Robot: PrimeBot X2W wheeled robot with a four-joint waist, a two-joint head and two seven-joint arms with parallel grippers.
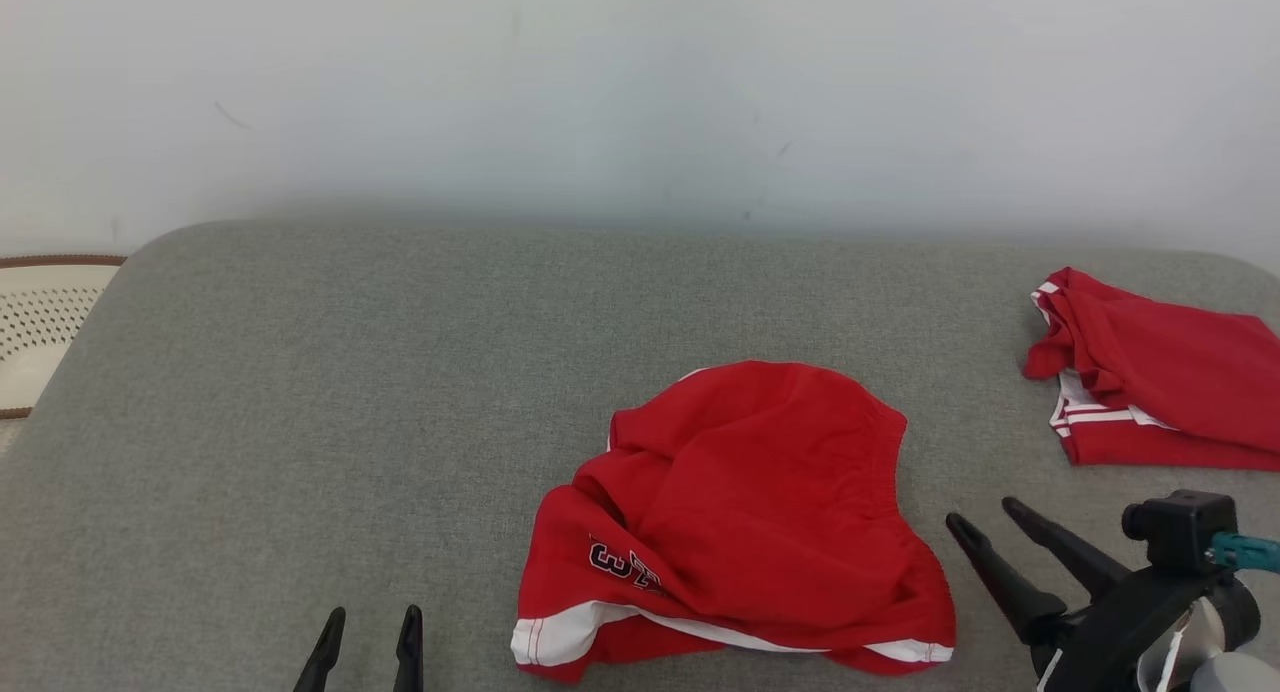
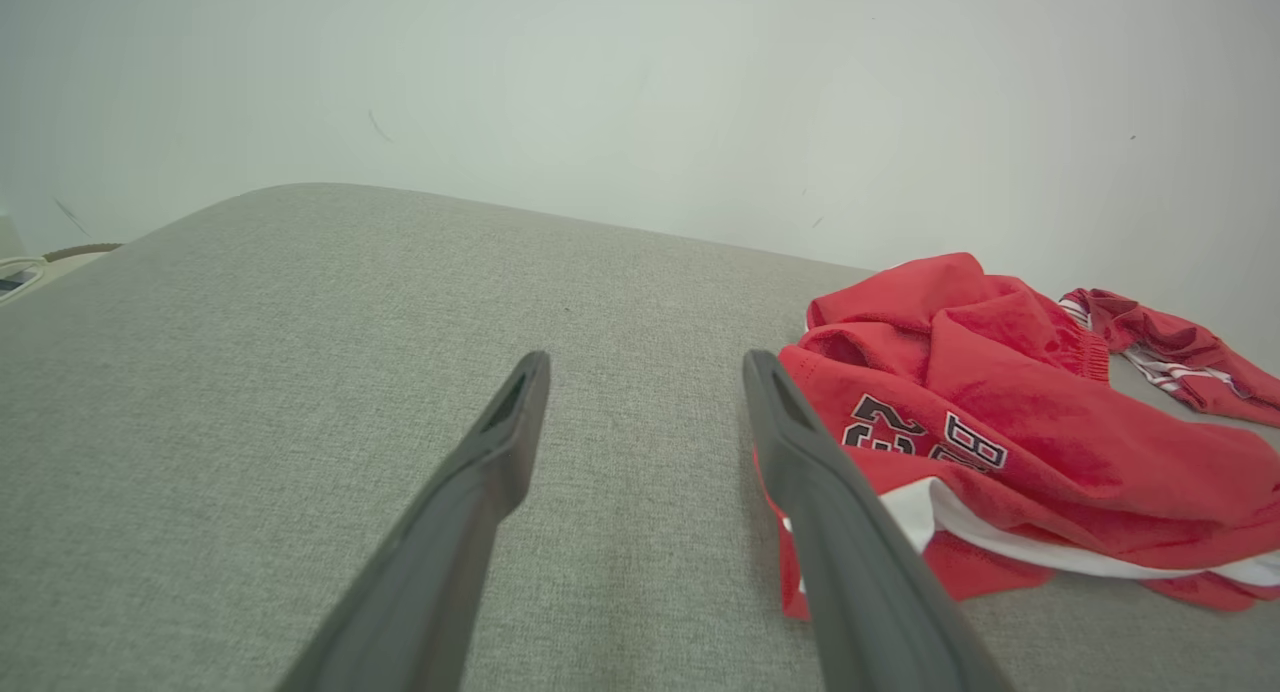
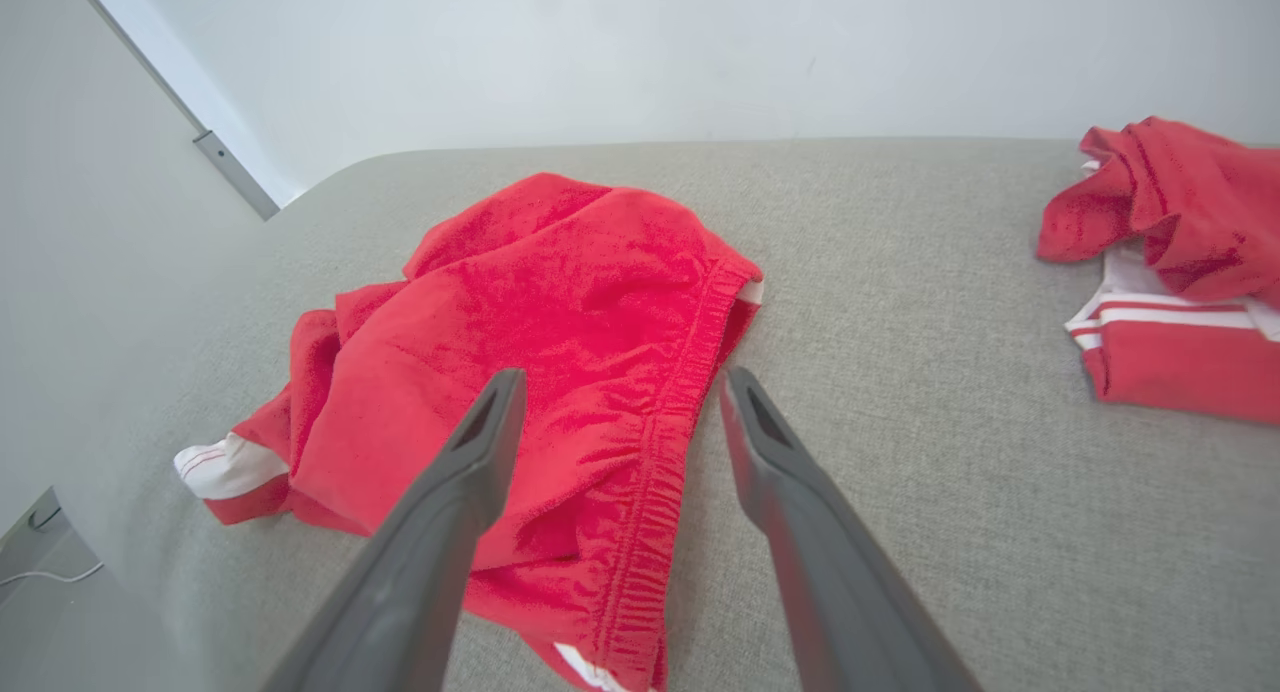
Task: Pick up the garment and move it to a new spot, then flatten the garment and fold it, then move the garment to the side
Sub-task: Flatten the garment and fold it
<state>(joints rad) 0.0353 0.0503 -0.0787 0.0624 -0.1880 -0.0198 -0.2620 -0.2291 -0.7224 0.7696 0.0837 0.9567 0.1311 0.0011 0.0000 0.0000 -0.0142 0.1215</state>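
Left gripper (image 1: 373, 613) and right gripper (image 1: 979, 510) gape empty, flanking crumpled red shorts (image 1: 740, 512).
Another red garment (image 1: 1150, 372) lies well apart, rightward.

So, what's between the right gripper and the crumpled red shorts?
Just bare grey cushion, by the head view, between right gripper and red shorts.

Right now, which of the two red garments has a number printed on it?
The crumpled red shorts in the middle of the grey surface, with dark numerals above the white hem. The red garment at the right edge shows only white stripes.
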